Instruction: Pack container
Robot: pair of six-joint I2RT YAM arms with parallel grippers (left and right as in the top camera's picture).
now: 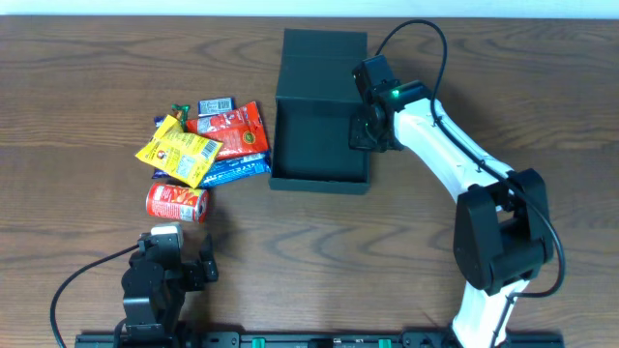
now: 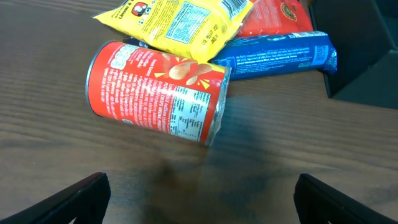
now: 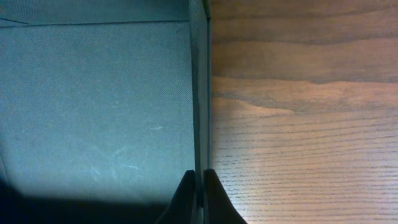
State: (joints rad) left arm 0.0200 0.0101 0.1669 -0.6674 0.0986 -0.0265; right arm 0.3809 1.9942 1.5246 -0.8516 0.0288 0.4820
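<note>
Left gripper [image 2: 202,190]: nearest; held low over the table [image 1: 77,116], fingers spread wide with nothing between them.
Can [image 2: 158,93]: a red snack can lying on its side just ahead of the open fingers, touched at its far edge by the yellow packet [image 2: 180,22].
Packets: the yellow one is laid over a blue packet [image 2: 280,53] and a red packet [image 2: 273,15]; the blue one ends just beside the container's corner.
Container [image 1: 322,135]: set to the right of the pile, near the table's middle; open, nothing seen inside, flap lid [image 1: 324,48] folded back on the far side.
Right gripper [image 3: 199,186]: fingers pressed together on the container's right wall, one inside and one outside.
Step in hand: the can is judged the first item to be fetched.
Done well: the fingers should be lined across the can's round body, not its ends, and lowered fully before closing. The can should be lifted straight up so the yellow packet is not dragged. The box is best steadied by the wall hold during the drop.
</note>
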